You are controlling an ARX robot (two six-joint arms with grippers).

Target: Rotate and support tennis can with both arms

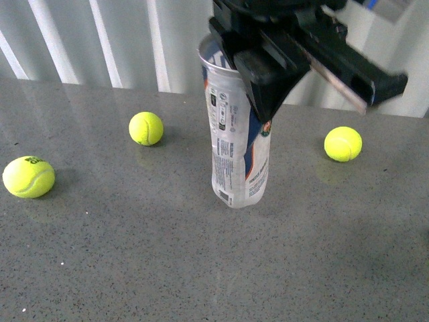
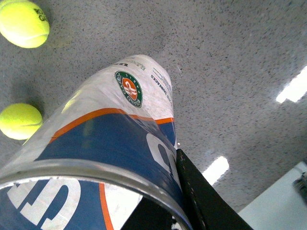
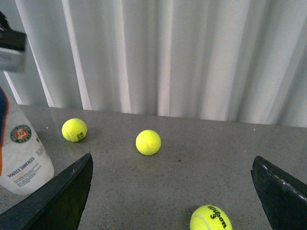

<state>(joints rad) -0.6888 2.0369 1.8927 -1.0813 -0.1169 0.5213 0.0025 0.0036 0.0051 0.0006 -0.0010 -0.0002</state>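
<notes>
gripping: the left gripper (image 1: 258, 87) is clamped on the tennis can (image 1: 238, 161) at its silver rim. in the left wrist view one black finger (image 2: 196, 191) lies flat against the navy label just under that rim.
can position: directly below the left gripper, clearly tilted, with its base off the grey table (image 1: 201, 282). the white wall looks smooth low down.
right gripper: the right gripper (image 3: 171, 163) is spread wide with nothing between its fingers. the can sits beyond one finger, outside the gap and well apart from it.
right arm in front view: not visible, so only the wrist camera tells its state.
done so far: judging by the pictures, one arm has the can tilted in the air, so the turning part looks unfinished.
left to do: the second arm gives no support yet. the right gripper would need to come across to the can's body and brace it.
risk: a grip on the thin rim alone may let the tube lean further or slip.
loose items: several tennis balls (image 1: 146, 128) (image 1: 28, 176) (image 1: 343, 143) lie on the table, all well clear of the left gripper and the can.
</notes>
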